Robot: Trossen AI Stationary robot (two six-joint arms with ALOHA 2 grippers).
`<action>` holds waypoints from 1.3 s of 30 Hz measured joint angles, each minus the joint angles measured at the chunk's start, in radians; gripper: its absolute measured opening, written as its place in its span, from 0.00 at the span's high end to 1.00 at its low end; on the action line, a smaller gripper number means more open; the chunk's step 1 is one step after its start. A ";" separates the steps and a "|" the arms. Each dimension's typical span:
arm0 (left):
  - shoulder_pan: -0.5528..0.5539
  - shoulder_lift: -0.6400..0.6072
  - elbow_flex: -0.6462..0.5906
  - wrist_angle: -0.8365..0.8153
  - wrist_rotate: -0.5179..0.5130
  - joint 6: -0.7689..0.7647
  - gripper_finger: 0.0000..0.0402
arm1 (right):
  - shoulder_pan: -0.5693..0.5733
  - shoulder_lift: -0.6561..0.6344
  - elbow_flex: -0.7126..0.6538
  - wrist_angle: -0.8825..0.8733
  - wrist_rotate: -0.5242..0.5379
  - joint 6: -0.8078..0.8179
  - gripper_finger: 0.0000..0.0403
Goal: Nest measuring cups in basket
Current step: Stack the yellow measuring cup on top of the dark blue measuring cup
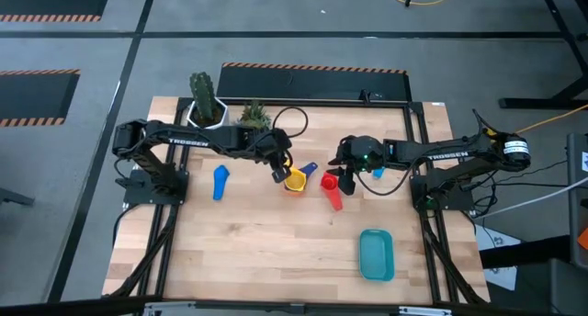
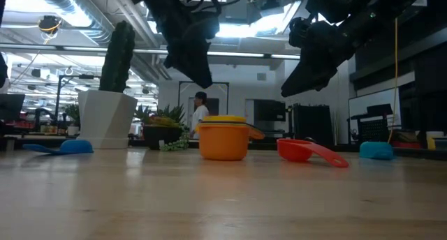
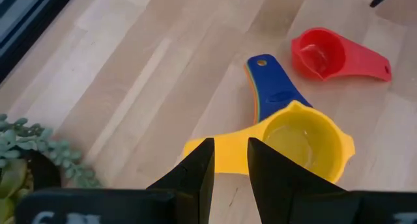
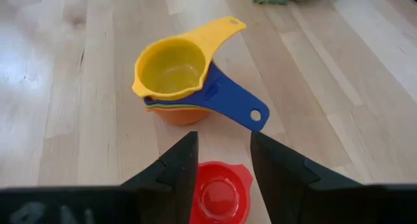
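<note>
A stack of nested measuring cups (image 1: 296,179) stands mid-table: yellow on top (image 3: 301,140), a dark blue handle (image 4: 234,101) sticking out beneath it, orange at the bottom (image 2: 223,141). My left gripper (image 3: 229,175) hovers open above the yellow handle (image 3: 225,155), clear of it in the low view (image 2: 201,78). A red cup (image 1: 331,189) lies on the table right of the stack. My right gripper (image 4: 223,162) hangs open above it (image 2: 299,83). The teal basket (image 1: 376,253) sits near the front right.
A blue cup (image 1: 220,182) lies left of the stack, and a light blue one (image 1: 378,173) under the right arm. A white pot with a cactus (image 1: 205,105) and a small plant (image 1: 254,115) stand at the far edge. Bare wood lies toward the near edge.
</note>
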 joint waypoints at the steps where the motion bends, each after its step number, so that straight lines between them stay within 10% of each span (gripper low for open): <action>1: 0.000 0.000 0.000 0.001 -0.005 0.000 0.79 | 0.000 0.000 0.000 0.000 0.000 0.000 0.64; 25: -0.067 0.121 0.001 -0.139 0.098 0.035 0.79 | 0.000 0.016 0.000 -0.001 0.000 -0.005 0.64; 39: -0.026 0.224 0.000 -0.092 -0.037 0.042 0.79 | -0.014 0.290 0.000 0.241 -0.002 -0.057 0.64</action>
